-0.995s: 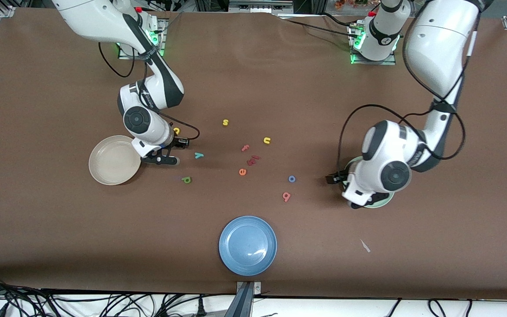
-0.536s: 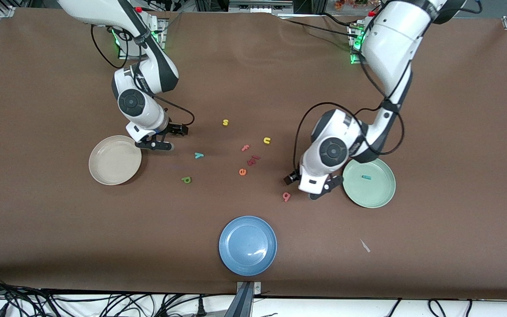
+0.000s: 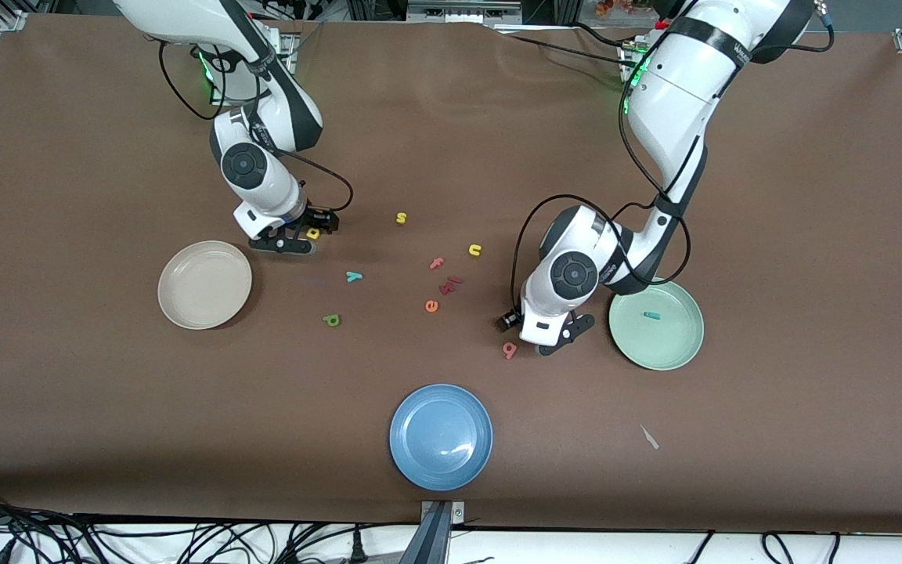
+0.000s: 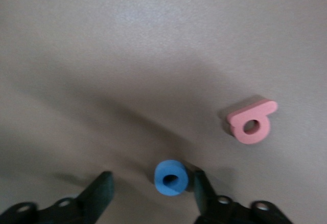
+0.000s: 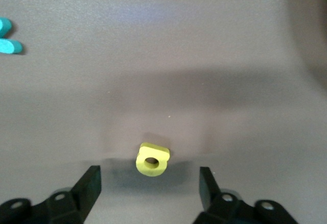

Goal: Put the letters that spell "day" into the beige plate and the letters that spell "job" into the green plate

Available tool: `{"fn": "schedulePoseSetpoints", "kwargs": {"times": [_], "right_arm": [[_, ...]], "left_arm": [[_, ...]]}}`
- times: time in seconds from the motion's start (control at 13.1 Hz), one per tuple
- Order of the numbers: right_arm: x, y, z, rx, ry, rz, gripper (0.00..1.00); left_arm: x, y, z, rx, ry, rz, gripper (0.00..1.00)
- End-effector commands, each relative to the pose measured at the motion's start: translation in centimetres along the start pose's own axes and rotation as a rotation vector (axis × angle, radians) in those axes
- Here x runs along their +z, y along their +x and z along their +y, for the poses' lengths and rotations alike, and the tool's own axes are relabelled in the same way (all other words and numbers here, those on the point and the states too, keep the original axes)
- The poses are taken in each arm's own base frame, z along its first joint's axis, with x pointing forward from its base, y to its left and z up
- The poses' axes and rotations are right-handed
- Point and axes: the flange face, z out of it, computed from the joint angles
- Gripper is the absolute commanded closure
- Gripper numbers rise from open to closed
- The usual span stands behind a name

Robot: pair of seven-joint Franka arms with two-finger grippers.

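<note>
My left gripper point(image 3: 559, 337) hangs low over the table beside the green plate point(image 3: 682, 352), which holds the teal j point(image 3: 651, 316). In the left wrist view, the left gripper point(image 4: 152, 178) is open, and the blue o point(image 4: 171, 177) lies between its fingers, close to one of them. The salmon b point(image 3: 509, 348) point(image 4: 251, 124) lies close by. My right gripper point(image 3: 298, 239) point(image 5: 148, 172) is open at the yellow d point(image 3: 312, 233) point(image 5: 152, 160), which lies just ahead of its fingertips. The beige plate point(image 3: 204, 283) is empty. The teal y point(image 3: 354, 276) point(image 5: 5, 37) and green a point(image 3: 332, 319) lie on the table.
In the middle of the table lie a yellow s point(image 3: 401, 218), a yellow u point(image 3: 474, 250), a pink f point(image 3: 437, 263), an orange e point(image 3: 431, 305) and dark red pieces point(image 3: 449, 286). A blue plate point(image 3: 441, 436) stands near the front edge, with a small white scrap point(image 3: 650, 437) toward the left arm's end.
The left arm left the green plate, where the teal j now lies, and came down around the blue o. The right gripper moved from beside the beige plate to the yellow d.
</note>
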Motion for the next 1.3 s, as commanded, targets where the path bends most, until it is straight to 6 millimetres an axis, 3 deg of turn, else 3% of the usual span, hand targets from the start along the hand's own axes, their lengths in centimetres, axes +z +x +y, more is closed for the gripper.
{"fn": "schedulePoseSetpoints", "kwargs": {"times": [0.0, 0.15, 0.31, 0.46, 0.77, 1.07, 1.23], "right_arm": [[-0.1, -0.1, -0.1, 0.011, 0.015, 0.017, 0.16], [0.4, 0.2, -0.2, 0.010, 0.022, 0.026, 0.16], [0.6, 0.3, -0.2, 0.008, 0.022, 0.026, 0.16], [0.8, 0.4, -0.3, 0.008, 0.027, 0.032, 0.19], [0.9, 0.3, -0.2, -0.001, 0.024, 0.027, 0.35], [0.9, 0.3, -0.2, -0.006, 0.021, 0.025, 0.53], [0.9, 0.3, -0.2, -0.005, 0.021, 0.023, 0.60]], "left_arm": [[0.5, 0.0, -0.1, -0.003, 0.004, 0.009, 0.49], [0.3, 0.0, 0.0, -0.001, 0.003, 0.010, 0.60], [0.2, 0.0, 0.0, -0.002, 0.003, 0.010, 0.85], [0.1, 0.1, 0.0, -0.004, 0.002, 0.011, 0.98], [-1.8, 1.2, -0.8, 0.012, 0.055, 0.028, 0.99], [-6.9, 3.5, -3.2, 0.072, 0.155, 0.043, 0.99], [-9.3, 6.3, -5.3, 0.177, 0.163, 0.023, 0.99]]}}
